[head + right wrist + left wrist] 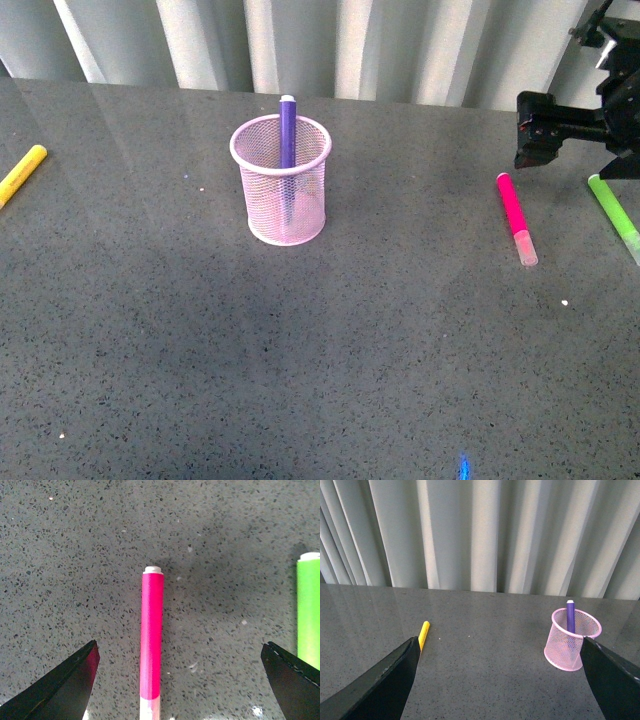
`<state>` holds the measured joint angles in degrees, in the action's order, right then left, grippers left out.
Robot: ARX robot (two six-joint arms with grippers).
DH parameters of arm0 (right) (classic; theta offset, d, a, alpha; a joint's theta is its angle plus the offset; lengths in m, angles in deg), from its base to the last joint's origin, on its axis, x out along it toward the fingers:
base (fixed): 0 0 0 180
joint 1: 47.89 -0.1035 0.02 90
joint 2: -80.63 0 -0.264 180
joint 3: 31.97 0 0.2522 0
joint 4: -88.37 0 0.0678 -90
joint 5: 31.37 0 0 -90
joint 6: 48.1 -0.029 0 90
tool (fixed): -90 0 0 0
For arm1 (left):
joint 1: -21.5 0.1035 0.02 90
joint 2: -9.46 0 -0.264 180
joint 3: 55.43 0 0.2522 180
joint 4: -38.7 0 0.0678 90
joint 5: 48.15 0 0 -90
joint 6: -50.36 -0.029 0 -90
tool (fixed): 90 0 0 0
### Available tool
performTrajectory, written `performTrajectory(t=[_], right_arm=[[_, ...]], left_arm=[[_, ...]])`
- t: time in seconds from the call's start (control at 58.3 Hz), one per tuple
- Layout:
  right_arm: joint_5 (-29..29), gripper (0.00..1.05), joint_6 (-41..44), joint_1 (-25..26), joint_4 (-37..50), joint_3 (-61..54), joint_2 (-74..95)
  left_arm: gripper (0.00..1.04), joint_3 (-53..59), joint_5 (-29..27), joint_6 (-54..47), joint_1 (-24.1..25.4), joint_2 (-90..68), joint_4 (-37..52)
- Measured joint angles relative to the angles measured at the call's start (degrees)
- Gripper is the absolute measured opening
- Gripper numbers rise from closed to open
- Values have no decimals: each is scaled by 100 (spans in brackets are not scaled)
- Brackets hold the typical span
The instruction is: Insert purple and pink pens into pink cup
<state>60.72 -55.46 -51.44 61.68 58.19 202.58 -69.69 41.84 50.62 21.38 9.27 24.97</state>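
While the purple pen (287, 150) already stands in the pink cup (262, 205), leaning on the far rim with its top poking above it, the pink pen (515, 215) lies flat on the table (330, 350), well to the right of the cup with its pale cap toward me. My right gripper (179, 645) hangs over it with the jaws wide apart and nothing in them. The wrist camera shows the pen running between the two fingers, a little off centre.

That offset is my first worry. If I close as things stand, one finger reaches the barrel first and may roll or skid it on the smooth stone instead of pinching it. My second worry is the green marker (615, 215), which lies just beside the pink pen on the outer side — a wide descent could catch it or knock it into the pen. A grip near one end would also let the pen droop and come to the cup at a bad angle.

At the cup, I judge the risk is the occupied opening — the purple pen takes up part of it, and the mesh looks light. A pen that strikes the rim or the purple pen could tip the whole cup.

My left gripper (498, 640) is spread apart and empty, facing the cup and the yellow marker (20, 172). I would keep it clear of the right arm's path.
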Motion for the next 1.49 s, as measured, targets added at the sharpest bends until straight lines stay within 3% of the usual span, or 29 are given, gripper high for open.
performTrajectory(t=[0.497,1.39,1.492], right_arm=[[-111,98,-81,-192,-310,1130,979],[-203,98,-197,-334,-92,984,1180],[-264,86,-192,-334,-72,979,1191]], left_arm=[[98,0,0,0,0,0,0],[98,0,0,0,0,0,0],[98,0,0,0,0,0,0]])
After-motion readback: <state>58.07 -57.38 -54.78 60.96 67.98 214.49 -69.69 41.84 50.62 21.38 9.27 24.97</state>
